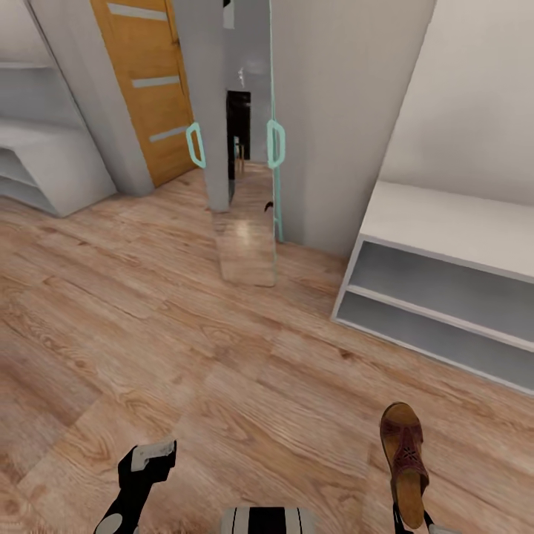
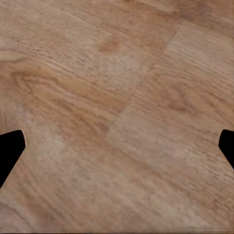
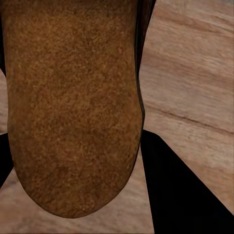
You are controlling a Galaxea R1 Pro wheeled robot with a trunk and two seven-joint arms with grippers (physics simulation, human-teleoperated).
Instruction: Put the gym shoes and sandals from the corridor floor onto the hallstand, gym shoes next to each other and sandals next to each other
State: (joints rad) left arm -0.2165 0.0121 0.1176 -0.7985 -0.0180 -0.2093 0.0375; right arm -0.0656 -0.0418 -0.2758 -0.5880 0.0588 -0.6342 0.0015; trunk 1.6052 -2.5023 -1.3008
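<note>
A brown leather sandal (image 1: 404, 452) with a tan footbed hangs toe-forward above the corridor floor (image 1: 222, 356) at the lower right. My right gripper (image 1: 406, 521) is shut on its heel end. In the right wrist view the sandal (image 3: 73, 97) lies between the black fingers (image 3: 180, 195). My left gripper (image 1: 152, 454) hangs open over bare planks at the lower left, its fingertips (image 2: 9, 148) far apart and holding nothing. The hallstand (image 1: 37, 163), pale grey with stepped shelves, stands at the far left. The gym shoes are out of view.
A white bench unit (image 1: 445, 222) with two open tiers stands against the right wall, just ahead of the sandal. A mirrored panel with teal handles (image 1: 276, 144) stands straight ahead, with an orange wooden door (image 1: 148, 81) to its left. Wood floor stretches between the two units.
</note>
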